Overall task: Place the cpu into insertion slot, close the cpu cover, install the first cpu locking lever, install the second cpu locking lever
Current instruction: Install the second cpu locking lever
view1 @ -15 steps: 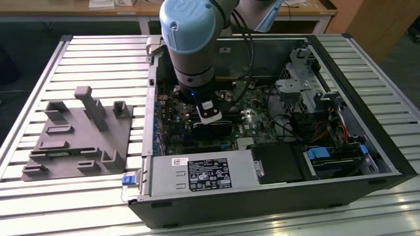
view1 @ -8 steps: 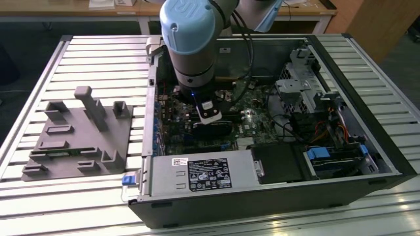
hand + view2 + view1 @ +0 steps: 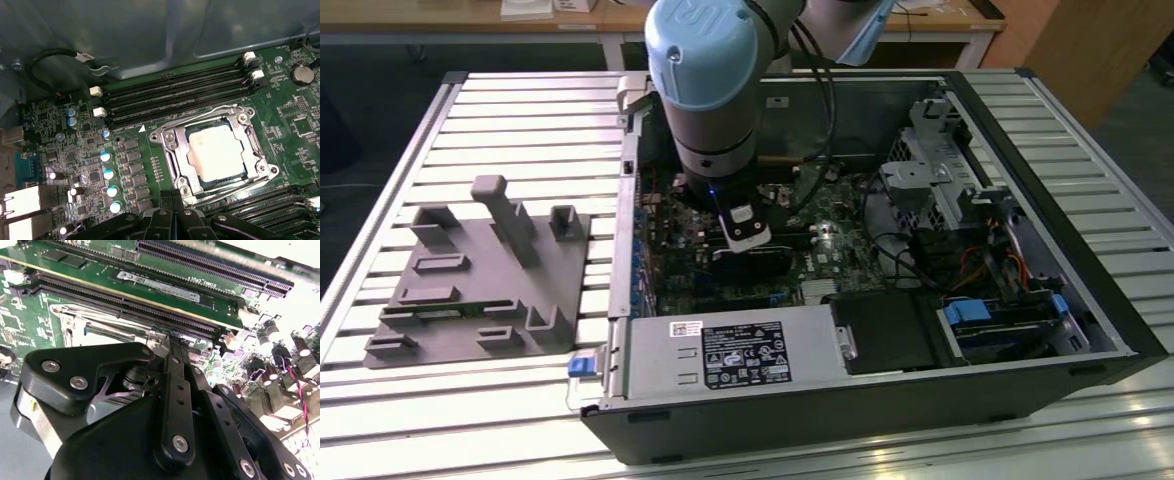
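1 robot arm (image 3: 707,90), grey with pale blue caps, reaches down into an open computer case (image 3: 881,400) lying on its side on a slatted metal table (image 3: 520,110). Claw (image 3: 172,342): black linkage type, 2 fingers drawn together at the tips, nothing visibly held between them; closed on nothing that can be made out. In the exterior view the claw (image 3: 747,235) hangs low over the green motherboard (image 3: 834,215), near the middle of the case.

Cpu (image 3: 216,152): flat square chip, dull silver top, seated in the insertion slot (image 3: 182,150) in the first wrist view. Cpu cover (image 3: 172,137): silver frame plate, lying down flat around the chip, its square cut-out showing the chip top. Thin wire levers run along the sides of the frame; whether they are latched cannot be told.

Position relative to claw: in the first wrist view the black fingers (image 3: 172,207) sit just beside the near corner of the socket frame, with the chip a little beyond them. Whether the tips touch the frame or a lever cannot be told. In the second wrist view the fingertips point at the edge of the silver frame, just beside the long black memory slots (image 3: 125,302).

Other items: 4 memory slots (image 3: 175,92) with white clips, between socket and case wall; grey moulded fixture block (image 3: 480,275) on the table at the exterior view's left, close beside the case.
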Controlling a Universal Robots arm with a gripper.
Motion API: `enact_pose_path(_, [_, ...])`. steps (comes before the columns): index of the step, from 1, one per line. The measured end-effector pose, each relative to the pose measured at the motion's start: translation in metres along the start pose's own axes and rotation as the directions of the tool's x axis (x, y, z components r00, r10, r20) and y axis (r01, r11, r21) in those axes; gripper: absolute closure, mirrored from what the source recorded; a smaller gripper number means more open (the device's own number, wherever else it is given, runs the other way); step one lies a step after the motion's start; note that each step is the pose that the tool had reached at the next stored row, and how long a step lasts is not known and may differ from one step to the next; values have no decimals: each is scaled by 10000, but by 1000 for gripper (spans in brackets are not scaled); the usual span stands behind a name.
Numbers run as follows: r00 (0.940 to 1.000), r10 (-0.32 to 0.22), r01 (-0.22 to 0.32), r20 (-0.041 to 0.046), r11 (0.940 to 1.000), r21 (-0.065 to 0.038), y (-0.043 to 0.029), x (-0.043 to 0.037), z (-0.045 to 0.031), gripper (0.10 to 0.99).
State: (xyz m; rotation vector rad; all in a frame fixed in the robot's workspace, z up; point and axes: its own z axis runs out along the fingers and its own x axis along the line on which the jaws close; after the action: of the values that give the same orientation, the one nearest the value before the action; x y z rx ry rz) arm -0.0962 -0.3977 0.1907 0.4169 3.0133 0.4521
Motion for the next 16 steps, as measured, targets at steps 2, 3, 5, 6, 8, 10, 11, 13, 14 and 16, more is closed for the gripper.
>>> enact_pose_path(2, [10000, 0, 0, 0, 10000, 2, 12, -1, -38, 980])
enact_pose_path(3, [10000, 0, 0, -1, 10000, 4, 18, -1, -60, 980])
enact_pose_path(5, [10000, 0, 0, -1, 10000, 5, 33, -3, -109, 980])
enact_pose_path(6, [10000, -1, 1, -1, 10000, 7, 42, -4, -137, 980])
enact_pose_path(8, [10000, -2, 2, 1, 10000, 14, 56, -5, -184, 980])
enact_pose_path(10, [10000, -5, 5, 11, 10000, 54, 68, -6, -222, 980])
enact_pose_path(11, [10000, -7, 7, 25, 10000, 97, 73, -6, -236, 980])
enact_pose_path(13, [10000, -21, 18, 78, 9996, 290, 78, -7, -249, 980])
enact_pose_path(14, [10000, -19, 16, 88, 9995, 322, 78, -11, -249, 980])
enact_pose_path(16, [10000, -1, -2, 98, 9994, 337, 86, -40, -246, 980])
